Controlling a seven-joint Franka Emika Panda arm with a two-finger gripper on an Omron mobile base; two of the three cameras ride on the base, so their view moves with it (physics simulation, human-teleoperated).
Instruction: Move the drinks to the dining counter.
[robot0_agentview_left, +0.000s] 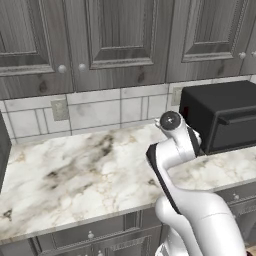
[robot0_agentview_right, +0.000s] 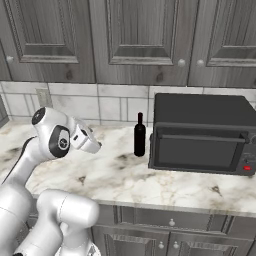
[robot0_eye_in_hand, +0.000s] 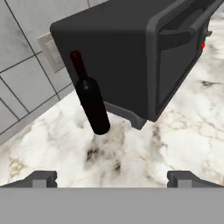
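Observation:
One of the drinks, a tall slim black wine bottle (robot0_agentview_right: 139, 135), stands upright on the marble counter (robot0_agentview_right: 115, 175) just left of a black toaster oven (robot0_agentview_right: 200, 135). In the hand view the wine bottle (robot0_eye_in_hand: 91, 103) appears ahead, leaning with the camera's tilt, close to the oven's corner. My gripper (robot0_eye_in_hand: 113, 178) is open, its fingertips (robot0_eye_in_hand: 42, 178) set wide apart with nothing between them, still well short of the bottle. From the right base view the white hand (robot0_agentview_right: 86, 140) hovers over the counter to the bottle's left. The dining counter is out of view.
The black toaster oven (robot0_agentview_left: 220, 117) takes up the counter's right side, its door handle facing forward. Grey wall cabinets (robot0_agentview_left: 120, 35) hang above a tiled backsplash with an outlet (robot0_agentview_left: 59, 109). Drawers (robot0_agentview_right: 170, 220) run under the counter's front edge.

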